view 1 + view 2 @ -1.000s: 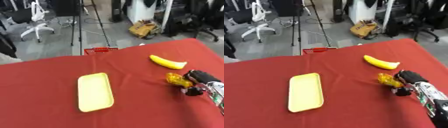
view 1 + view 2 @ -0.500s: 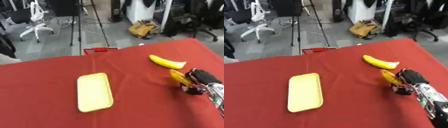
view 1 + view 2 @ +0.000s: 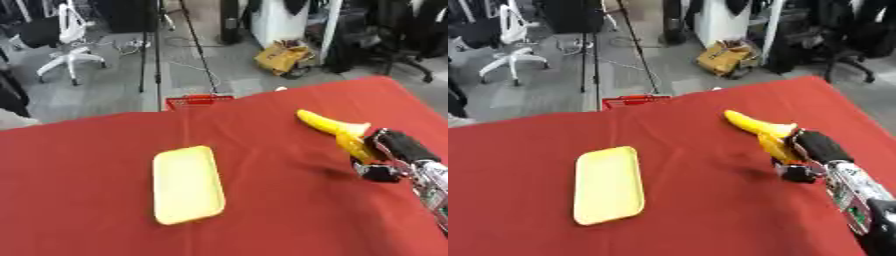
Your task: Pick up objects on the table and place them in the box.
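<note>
yellow object [image 3: 353,146] in right hand [image 3: 391,152], long axis toward the banana [image 3: 325,123]

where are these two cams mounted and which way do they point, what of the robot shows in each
Left eye view: sits in the robot's head, looks down and forward over the red table; only the right hand and forearm show, at the right edge, fingers curled round a yellow object.
Right eye view: same head, set slightly to the side, same downward look; more of the right forearm shows.
Shared: both show the yellow tray, the banana, the red basket past the far table edge, and an office floor with chairs. The left hand shows in neither.
</note>
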Robot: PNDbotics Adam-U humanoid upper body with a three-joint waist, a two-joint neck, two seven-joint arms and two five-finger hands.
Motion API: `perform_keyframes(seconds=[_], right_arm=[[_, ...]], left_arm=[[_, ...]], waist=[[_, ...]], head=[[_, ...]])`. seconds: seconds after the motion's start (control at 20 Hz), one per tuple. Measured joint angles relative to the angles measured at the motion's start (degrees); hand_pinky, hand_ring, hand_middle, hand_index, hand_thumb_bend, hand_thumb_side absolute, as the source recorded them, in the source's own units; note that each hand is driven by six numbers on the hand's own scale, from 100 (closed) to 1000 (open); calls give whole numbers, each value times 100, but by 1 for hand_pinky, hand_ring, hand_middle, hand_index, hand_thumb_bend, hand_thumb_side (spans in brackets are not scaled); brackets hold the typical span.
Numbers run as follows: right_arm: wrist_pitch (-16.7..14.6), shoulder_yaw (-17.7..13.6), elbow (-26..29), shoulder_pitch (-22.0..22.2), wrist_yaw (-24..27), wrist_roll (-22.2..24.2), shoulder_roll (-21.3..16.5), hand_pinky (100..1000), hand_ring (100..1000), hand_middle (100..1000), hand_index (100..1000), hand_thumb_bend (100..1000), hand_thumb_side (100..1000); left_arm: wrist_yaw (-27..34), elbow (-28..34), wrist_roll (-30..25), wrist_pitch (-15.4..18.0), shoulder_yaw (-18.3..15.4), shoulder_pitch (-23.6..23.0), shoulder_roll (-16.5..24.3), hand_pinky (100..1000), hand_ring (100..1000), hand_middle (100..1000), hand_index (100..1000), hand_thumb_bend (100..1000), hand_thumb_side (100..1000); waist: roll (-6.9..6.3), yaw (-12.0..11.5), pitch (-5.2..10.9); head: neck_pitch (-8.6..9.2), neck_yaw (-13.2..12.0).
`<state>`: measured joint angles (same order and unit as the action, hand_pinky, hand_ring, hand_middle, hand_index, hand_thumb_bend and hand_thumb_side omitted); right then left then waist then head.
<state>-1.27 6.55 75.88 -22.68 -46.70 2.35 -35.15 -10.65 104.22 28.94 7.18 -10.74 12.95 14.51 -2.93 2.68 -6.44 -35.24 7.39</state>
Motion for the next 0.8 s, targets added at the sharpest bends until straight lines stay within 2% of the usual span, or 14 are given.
perform_keyframes(seconds=[0.4, 0.65, 0.8], right_arm=[[-76, 437, 901, -357, 388, 376, -3, 361, 410, 346, 433, 226, 338], [-268, 819, 1047, -774, 394, 736, 27, 366, 416, 351, 439, 218, 341], [-387, 1014, 945, -1087, 350, 913, 182, 371, 420, 355, 444, 222, 347]], left_arm=[[0, 0, -17, -10, 5, 0, 0, 693, 778, 848, 854, 841, 994], [1, 0, -35, -2, 38, 1, 0, 693, 779, 848, 854, 841, 994], [8, -1, -55, -1, 62, 1, 0, 693, 779, 848, 854, 841, 993]], waist=[[0, -6, 0], [0, -40, 0], [-2, -90, 5]], head=[[-1, 63], [-1, 105], [-2, 145]])
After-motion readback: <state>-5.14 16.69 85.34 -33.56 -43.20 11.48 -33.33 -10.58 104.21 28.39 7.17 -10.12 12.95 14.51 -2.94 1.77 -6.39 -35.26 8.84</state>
